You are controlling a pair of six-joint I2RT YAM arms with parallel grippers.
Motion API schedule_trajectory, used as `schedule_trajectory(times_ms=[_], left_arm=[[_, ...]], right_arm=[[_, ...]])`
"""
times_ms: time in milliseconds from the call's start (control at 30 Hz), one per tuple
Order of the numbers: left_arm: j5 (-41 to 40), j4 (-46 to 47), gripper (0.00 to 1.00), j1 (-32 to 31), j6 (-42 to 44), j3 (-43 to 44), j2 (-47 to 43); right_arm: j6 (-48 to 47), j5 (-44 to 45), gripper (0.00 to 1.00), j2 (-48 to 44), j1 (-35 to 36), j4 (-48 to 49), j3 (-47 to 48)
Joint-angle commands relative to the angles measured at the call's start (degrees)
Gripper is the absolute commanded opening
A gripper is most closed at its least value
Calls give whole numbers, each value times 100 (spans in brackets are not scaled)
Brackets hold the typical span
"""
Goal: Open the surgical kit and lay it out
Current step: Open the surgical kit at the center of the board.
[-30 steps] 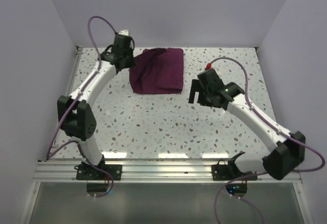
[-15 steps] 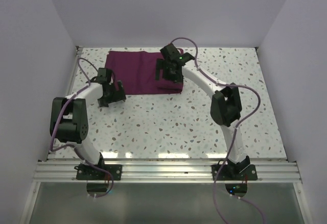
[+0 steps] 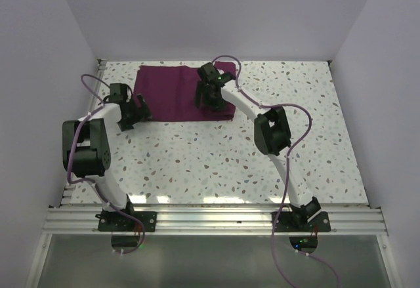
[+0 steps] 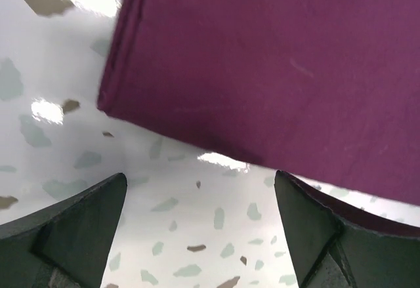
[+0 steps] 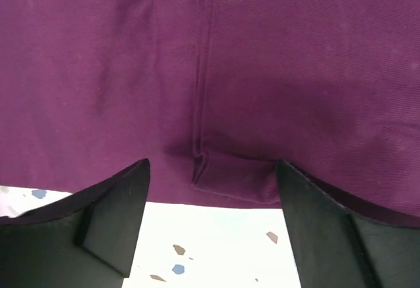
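The surgical kit shows only as its dark purple cloth wrap (image 3: 167, 92), lying flat at the back of the speckled table with a thicker folded part on its right. My left gripper (image 3: 134, 112) stands open just off the wrap's near left corner (image 4: 216, 84), its fingers (image 4: 79, 229) over bare table and holding nothing. My right gripper (image 3: 210, 98) hovers open over the wrap's right half. Its fingers (image 5: 105, 216) straddle a small folded flap (image 5: 233, 173) at the cloth's (image 5: 275, 52) edge without pinching it.
Pale walls (image 3: 39, 52) close in the table on the left, back and right. An aluminium rail (image 3: 210, 219) with both arm bases runs along the near edge. Purple cables (image 3: 298, 127) loop off both arms.
The wrap has been unfolded leftward and now lies about one and a half times as wide. My left gripper let go of it, opened and drew back to the near left corner. My right arm swung in over the wrap.
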Motion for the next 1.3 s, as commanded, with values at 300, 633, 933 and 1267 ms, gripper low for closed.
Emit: schedule_trajectory(times_ms=[300,633,933,1267], left_arm=[[287,391,46,272,-576,616,1303],[437,259,0,324,-163,494,927],[524,75,0,368,-30,134,180],[630,127,0,359,4,-727,-384]], right_arm=[[-332,-96,0,321,48,-495,-401],[-332,475,0,-1769,-276,-31,-1970],[-95,976,0,-3642,-1358,121,-4283],[529,1372,41,-3381,-1779,-617,-5473]])
